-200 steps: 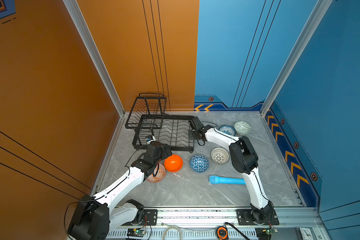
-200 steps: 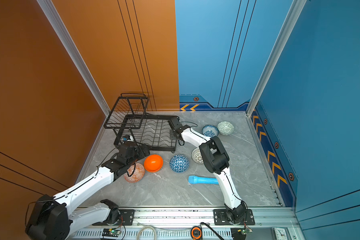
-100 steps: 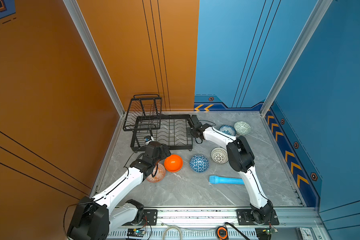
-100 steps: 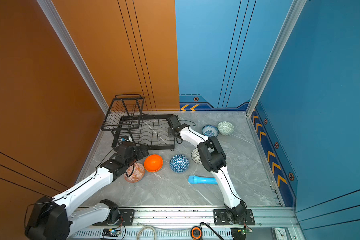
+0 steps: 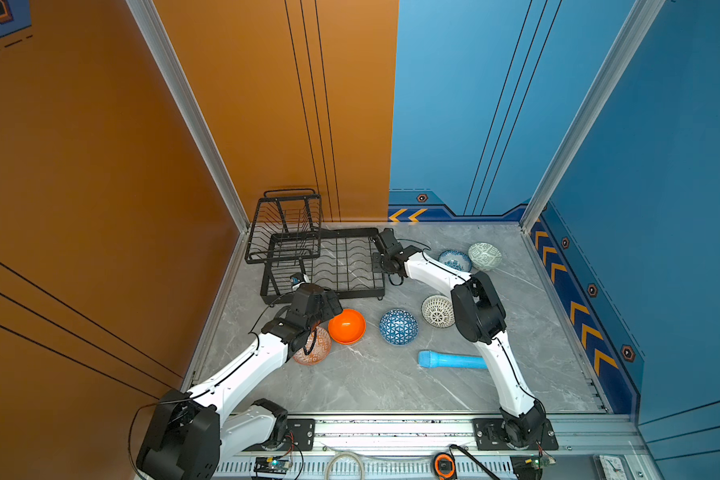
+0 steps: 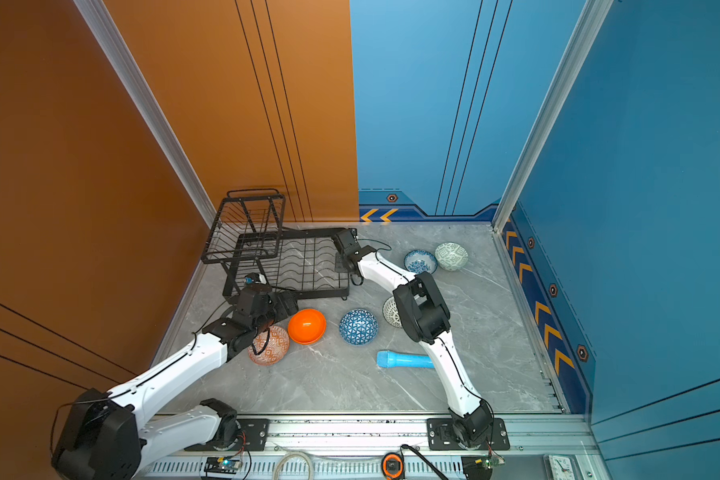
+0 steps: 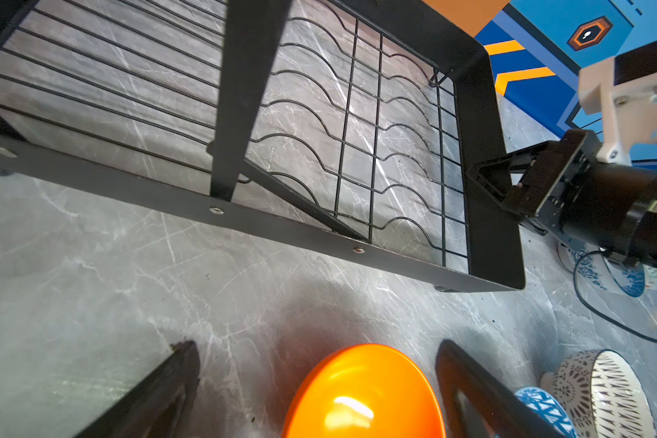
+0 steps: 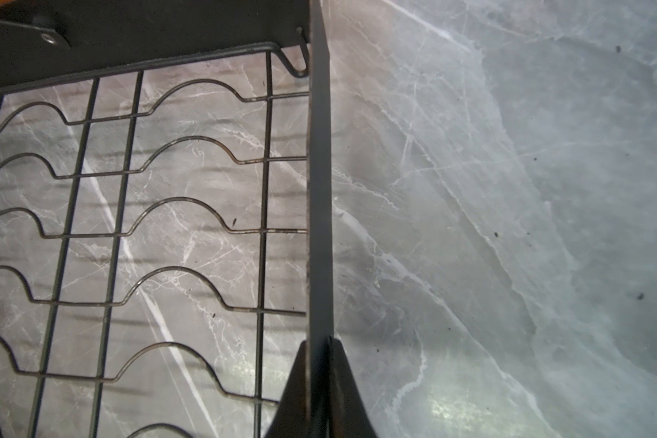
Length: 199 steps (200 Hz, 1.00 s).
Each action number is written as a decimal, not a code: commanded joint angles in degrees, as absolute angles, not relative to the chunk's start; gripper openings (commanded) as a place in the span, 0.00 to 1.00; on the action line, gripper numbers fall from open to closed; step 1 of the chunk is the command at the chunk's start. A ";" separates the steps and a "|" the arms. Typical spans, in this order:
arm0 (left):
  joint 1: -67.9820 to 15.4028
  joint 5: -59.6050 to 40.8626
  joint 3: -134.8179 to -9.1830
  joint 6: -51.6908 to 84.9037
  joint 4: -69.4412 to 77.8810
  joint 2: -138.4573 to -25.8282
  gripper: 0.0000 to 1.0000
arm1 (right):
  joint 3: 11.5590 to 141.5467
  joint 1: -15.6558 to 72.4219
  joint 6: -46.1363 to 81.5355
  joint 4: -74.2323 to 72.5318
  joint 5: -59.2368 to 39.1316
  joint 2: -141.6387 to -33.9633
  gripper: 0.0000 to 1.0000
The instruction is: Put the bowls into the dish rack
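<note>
**Right arm clamps the rack, left arm lined up on the orange bowl: 0 of 6 loaded**

Top views: the rack [image 5: 350,296] sits back left on the table, near the orange wall. Its lower tray and raised basket are both empty. The right gripper [image 5: 380,257] is at the rack's right wall. The left gripper [image 5: 334,306] is spread wide just beside the orange bowl [image 5: 347,326], which sits just in front of the rack. The other 5 bowls are on the table:
- the diamond bowl [image 5: 314,351], partly under the left arm
- the triangle bowl [image 5: 398,327]
- the dotted bowl [image 5: 436,311]
- the floral bowl [image 5: 454,260] and the green bowl [image 5: 485,256], side by side at the back right

The blue tube [image 5: 452,360] is not mine to load.

Left wrist: the fingers [image 7: 167,386] stand on either side of the orange bowl [image 7: 361,394], wide apart, with no contact I can see. The wavy slots of the rack [image 7: 281,223] are free straight ahead. My call is to drop lower, put 1 finger inside the rim and 1 outside, and close slowly. The surface is glossy, so I expect slip. I'd lift clear of the rack's front edge before moving in.

Right wrist: the right gripper [image 8: 319,364] has its jaws pinched tight on the thin edge of the rack wall [image 8: 319,189]. I'd want that pinch firm and motionless so the rack doesn't skid while the bowl goes in.

Look: the orange bowl is plain, shiny, small and round, with its opening up as far as I can tell.
</note>
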State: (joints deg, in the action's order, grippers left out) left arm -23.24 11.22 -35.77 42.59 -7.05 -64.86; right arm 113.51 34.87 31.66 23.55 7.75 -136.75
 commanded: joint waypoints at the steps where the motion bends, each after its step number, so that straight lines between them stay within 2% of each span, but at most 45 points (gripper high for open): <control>1: -22.97 10.28 -36.53 43.04 -8.56 -64.79 0.98 | 111.71 33.93 38.47 21.06 7.50 -137.09 0.00; 118: -23.03 9.95 -37.44 42.65 -8.89 -64.89 0.98 | 103.27 32.14 50.57 14.49 10.14 -132.88 0.00; 199: -23.12 10.30 -37.60 42.67 -9.49 -64.42 0.98 | 104.39 32.43 46.41 13.64 6.65 -134.25 0.00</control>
State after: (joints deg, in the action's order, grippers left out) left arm -23.24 10.83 -36.12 42.57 -7.57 -64.84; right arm 105.25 34.06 40.66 16.84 10.79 -133.08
